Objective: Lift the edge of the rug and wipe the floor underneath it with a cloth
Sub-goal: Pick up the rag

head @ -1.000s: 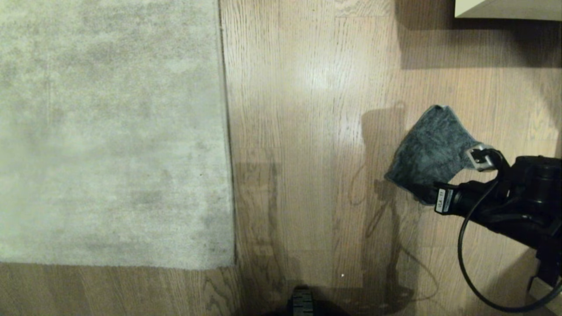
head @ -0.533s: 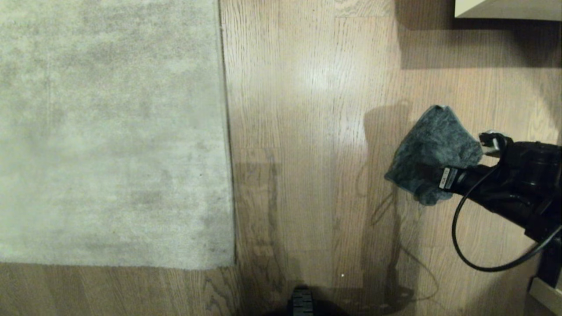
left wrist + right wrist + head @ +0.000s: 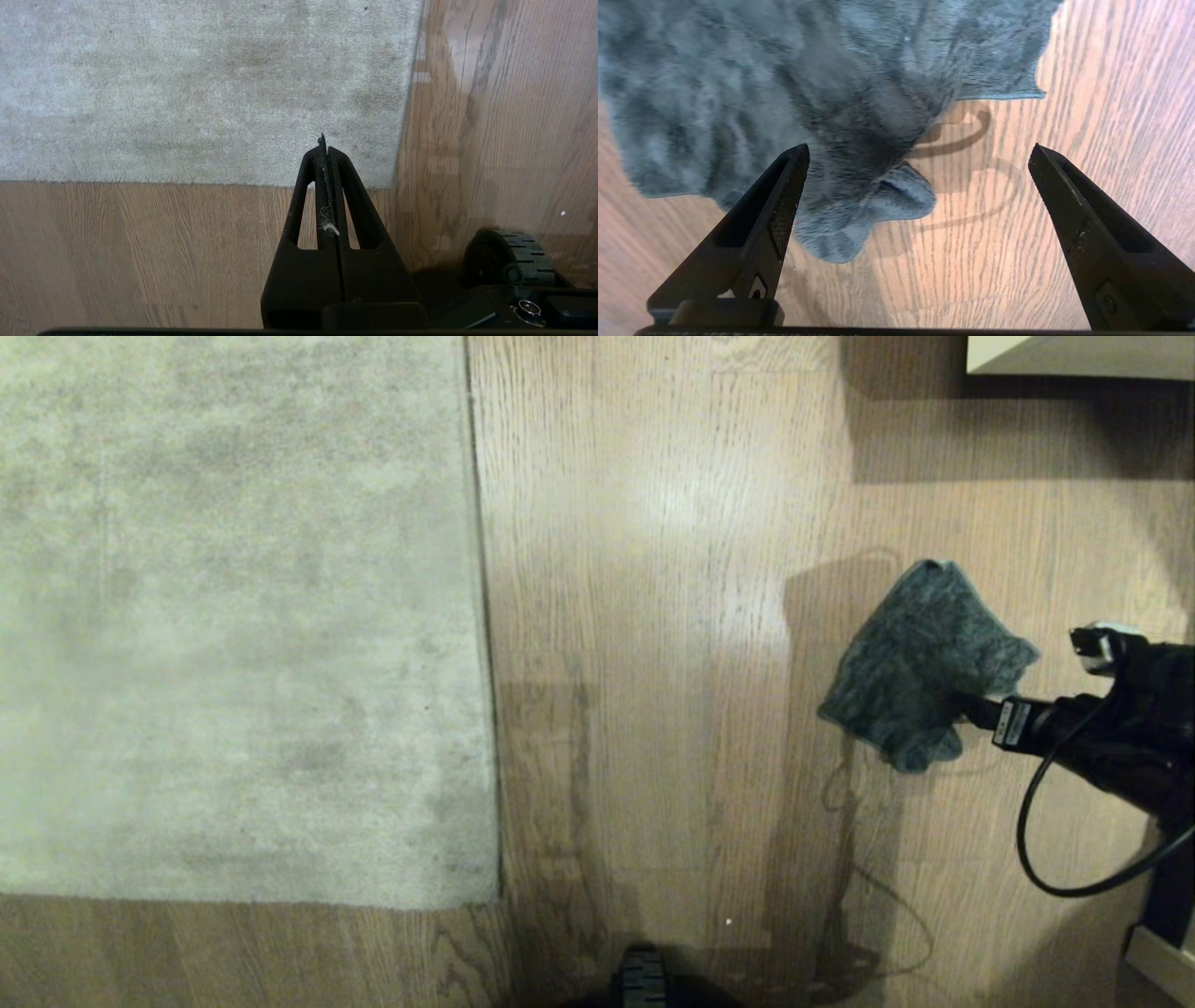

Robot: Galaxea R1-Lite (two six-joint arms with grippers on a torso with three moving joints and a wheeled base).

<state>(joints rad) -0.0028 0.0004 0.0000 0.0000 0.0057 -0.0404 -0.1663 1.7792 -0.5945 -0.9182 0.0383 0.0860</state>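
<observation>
Hovering low over the floor with its two black fingers spread wide and nothing between them, the right pincer (image 3: 917,151) points at the small dark grey-teal fuzzy cloth (image 3: 784,88). One finger (image 3: 775,210) stands in front of the cloth's lumpy near edge, though contact cannot be judged; the other finger is over bare boards beside it. In the head view the right pincer (image 3: 976,707) reaches in from the right edge, its dark tip at the cloth (image 3: 920,663), with a black cable looping below the arm.

The cloth lies crumpled on the light brown wood-grain plank floor (image 3: 653,616), well apart from the large pale beige-grey short-pile rug (image 3: 233,616), which lies flat on the left with its thin bound edge down on the boards and its near corner toward the robot. A pale, flat-edged object (image 3: 1074,355) sits at the top right corner of the head view, casting a shadow on the planks.

The left pincer (image 3: 323,140) is pressed fully closed, holding nothing, with a wisp of pale fluff caught between its fingers; it hangs above the rug's (image 3: 210,84) near corner. Beside it, a black ribbed wheel (image 3: 509,256) of the base rests on the floor (image 3: 117,256).
</observation>
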